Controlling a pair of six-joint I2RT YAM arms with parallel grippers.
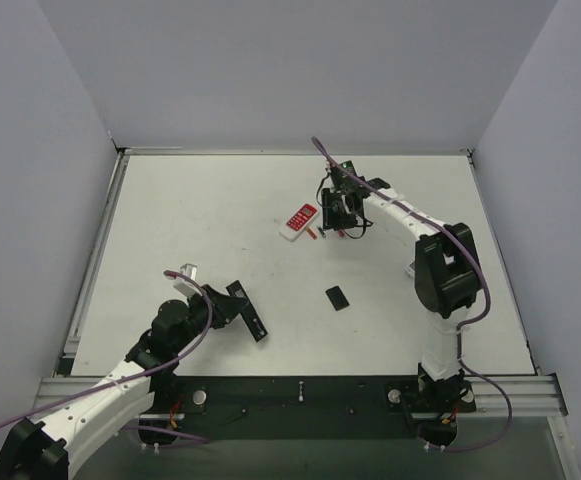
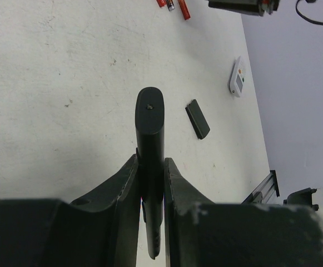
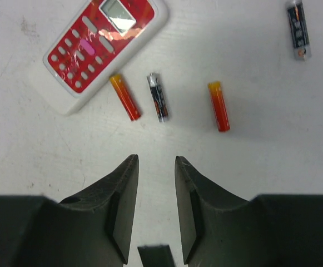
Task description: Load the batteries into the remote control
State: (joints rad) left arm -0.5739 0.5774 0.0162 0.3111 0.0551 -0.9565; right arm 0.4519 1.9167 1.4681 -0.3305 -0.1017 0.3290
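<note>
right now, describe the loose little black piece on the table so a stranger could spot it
On the white table, look centre, toward the near edge. The flat black piece lies alone there; unlike the long black remote in the left gripper, it is short and unheld.

The top external camera looks down from high behind the near edge, far enough to take in the whole desk. The left wrist camera sits low and close over the near-left part, facing along the remote control toward the far right corner; the right wrist camera looks almost straight down, very close, over the far half. All 3 views share the batteries, and top and right wrist share the red-and-white remote.
</note>
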